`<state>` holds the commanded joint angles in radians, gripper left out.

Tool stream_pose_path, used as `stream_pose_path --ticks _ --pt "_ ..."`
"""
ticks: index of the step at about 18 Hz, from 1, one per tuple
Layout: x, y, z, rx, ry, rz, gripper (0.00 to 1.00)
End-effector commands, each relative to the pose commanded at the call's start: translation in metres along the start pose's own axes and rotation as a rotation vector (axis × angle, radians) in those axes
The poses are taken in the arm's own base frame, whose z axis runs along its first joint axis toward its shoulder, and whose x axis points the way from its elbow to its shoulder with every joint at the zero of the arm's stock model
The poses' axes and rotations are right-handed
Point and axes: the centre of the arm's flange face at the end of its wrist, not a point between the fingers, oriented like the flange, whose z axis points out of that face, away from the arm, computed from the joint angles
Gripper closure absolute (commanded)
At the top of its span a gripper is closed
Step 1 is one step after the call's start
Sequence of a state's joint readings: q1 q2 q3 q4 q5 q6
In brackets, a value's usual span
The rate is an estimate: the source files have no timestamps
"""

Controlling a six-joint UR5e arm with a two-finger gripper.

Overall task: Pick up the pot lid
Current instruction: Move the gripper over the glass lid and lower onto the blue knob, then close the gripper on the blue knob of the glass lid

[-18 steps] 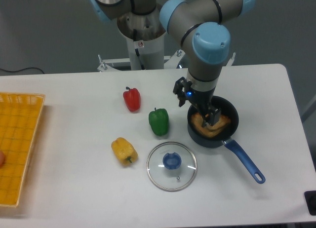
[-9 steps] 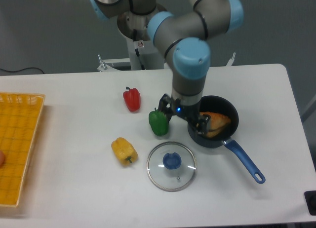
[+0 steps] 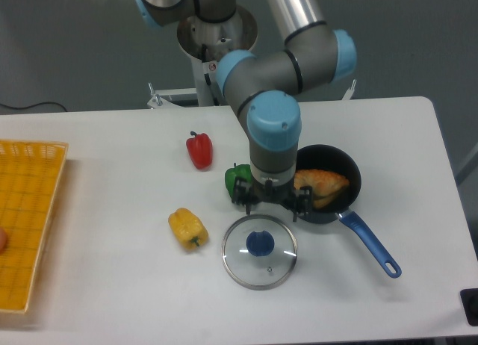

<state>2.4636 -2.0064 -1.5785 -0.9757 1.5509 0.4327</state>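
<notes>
The round glass pot lid [image 3: 243,269] lies on the white table with its blue knob [image 3: 260,243] facing up. My gripper [image 3: 274,203] is just behind the knob in the view and slightly to its right, open, its two fingers spread with nothing held between them. Its height above the lid is hard to judge. The knob and most of the lid's rim are in plain sight.
A black pan [image 3: 349,164] holding something brown stands right of the gripper, its blue handle [image 3: 371,243] pointing front right. A green pepper [image 3: 237,179] is partly behind the gripper. Further left are a yellow pepper [image 3: 187,228], a red pepper [image 3: 199,150] and an orange crate [image 3: 28,233].
The gripper has come down and toward the camera, moving left from over the pan to near the lid, and has turned. The lid and other objects have stayed put.
</notes>
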Motion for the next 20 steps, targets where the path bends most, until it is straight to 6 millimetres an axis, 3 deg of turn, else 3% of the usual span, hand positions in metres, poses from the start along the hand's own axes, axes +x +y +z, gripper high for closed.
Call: stream_pose_path --ticks 6,9,20 --pt "0.0 -0.006 0.012 0.008 0.023 -0.074 0.0" --pt "0.008 -0.005 0.027 -0.02 0.033 -0.069 0.0" --pt "0.015 -0.007 0.051 -0.067 0.024 -0.04 0.0"
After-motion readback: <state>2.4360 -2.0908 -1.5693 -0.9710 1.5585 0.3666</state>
